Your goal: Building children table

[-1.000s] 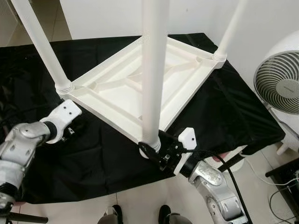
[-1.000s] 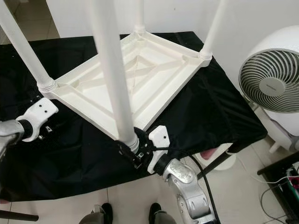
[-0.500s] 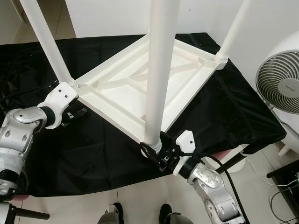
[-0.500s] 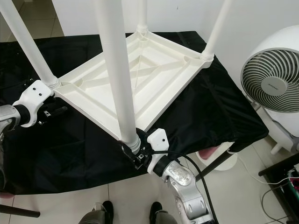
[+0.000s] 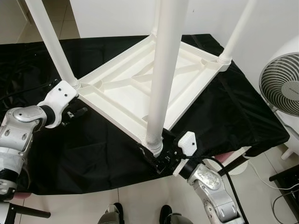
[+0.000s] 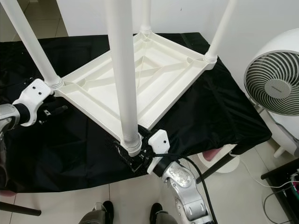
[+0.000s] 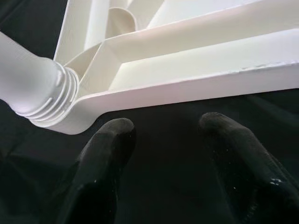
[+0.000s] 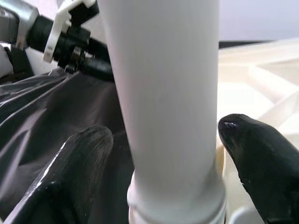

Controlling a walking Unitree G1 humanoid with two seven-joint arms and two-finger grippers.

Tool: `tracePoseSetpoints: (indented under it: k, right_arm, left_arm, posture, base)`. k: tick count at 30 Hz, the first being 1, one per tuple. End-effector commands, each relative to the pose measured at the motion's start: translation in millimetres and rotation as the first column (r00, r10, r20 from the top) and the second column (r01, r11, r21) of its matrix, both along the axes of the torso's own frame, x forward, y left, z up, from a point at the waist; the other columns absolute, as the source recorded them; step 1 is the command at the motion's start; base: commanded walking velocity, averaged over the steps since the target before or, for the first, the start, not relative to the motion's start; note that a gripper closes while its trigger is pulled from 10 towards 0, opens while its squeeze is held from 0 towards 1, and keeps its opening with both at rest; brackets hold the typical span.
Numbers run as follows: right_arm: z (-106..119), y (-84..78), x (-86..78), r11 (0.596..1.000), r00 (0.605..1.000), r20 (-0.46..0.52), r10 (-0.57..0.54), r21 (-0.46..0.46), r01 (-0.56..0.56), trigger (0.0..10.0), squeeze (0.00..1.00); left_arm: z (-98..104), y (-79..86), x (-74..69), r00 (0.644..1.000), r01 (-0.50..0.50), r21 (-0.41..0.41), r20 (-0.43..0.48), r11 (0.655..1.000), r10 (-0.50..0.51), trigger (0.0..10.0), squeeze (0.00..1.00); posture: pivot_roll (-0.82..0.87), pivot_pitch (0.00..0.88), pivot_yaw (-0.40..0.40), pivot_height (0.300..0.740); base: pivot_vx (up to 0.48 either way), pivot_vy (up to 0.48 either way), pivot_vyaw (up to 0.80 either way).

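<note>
With the table point(image 5: 140, 88) upside down on the black cloth point(image 5: 93, 154), its legs up, the right gripper point(image 8: 163, 158) straddles the near leg point(image 5: 163, 79) at its base, fingers spread. Grip squarely near the socket. The left gripper point(image 7: 163, 135), fingers spread, should steady the frame's corner.

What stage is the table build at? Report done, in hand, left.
Done: the tabletop lies upside down on the black cloth, four legs standing in its corners. In hand: the right gripper straddles the base of the near leg, fingers open; the left gripper hangs open by the left corner. Left: seating that leg, then turning the table upright.
</note>
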State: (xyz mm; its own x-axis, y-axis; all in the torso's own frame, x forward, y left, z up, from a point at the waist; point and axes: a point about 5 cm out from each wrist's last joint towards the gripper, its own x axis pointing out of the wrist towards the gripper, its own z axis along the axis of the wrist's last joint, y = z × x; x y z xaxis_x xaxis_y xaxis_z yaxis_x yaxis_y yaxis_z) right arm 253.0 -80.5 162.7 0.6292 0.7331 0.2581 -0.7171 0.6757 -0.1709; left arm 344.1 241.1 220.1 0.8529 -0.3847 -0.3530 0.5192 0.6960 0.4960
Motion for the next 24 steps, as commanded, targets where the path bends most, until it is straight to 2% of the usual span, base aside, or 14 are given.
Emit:
tracePoseSetpoints:
  k: [1,4,6,12,24]
  right_arm:
    - [6,-1.6,-0.3,1.000,0.999,0.032,-0.013,0.003,0.013,10.0,0.00]
    - [15,0.0,4.8,0.998,0.996,0.067,-0.063,0.000,0.063,10.0,0.00]
    - [15,0.0,4.8,0.998,0.996,0.067,-0.063,0.000,0.063,10.0,0.00]
    - [14,2.0,7.1,0.989,0.988,0.061,-0.142,-0.023,0.143,10.0,0.00]
    - [5,3.0,1.3,0.983,0.983,0.022,-0.180,-0.030,0.181,10.0,0.00]
  left_arm:
    - [-5,-6.2,-0.9,0.999,0.030,0.011,-0.023,0.999,-0.030,10.0,0.00]
    - [-8,-15.8,2.1,0.998,0.063,0.014,-0.030,0.998,-0.062,10.0,0.00]
    - [-8,-15.8,2.1,0.998,0.063,0.014,-0.030,0.998,-0.062,10.0,0.00]
    - [-5,-33.2,15.6,0.995,0.095,0.002,-0.013,0.995,-0.095,10.0,0.00]
    - [9,-42.7,34.3,0.995,0.093,0.000,0.029,0.996,-0.093,10.0,0.00]
  posture:
    - [0.11,0.234,0.023,0.740]
    - [0.11,0.234,0.019,0.740]
    - [0.11,0.234,0.019,0.740]
    - [0.10,0.233,0.019,0.740]
    - [0.09,0.232,0.031,0.740]
  base:
    - [0.000,0.000,0.00]
    - [0.000,0.000,0.00]
    - [0.000,0.000,0.00]
    - [0.000,0.000,0.00]
    - [0.000,0.000,0.00]
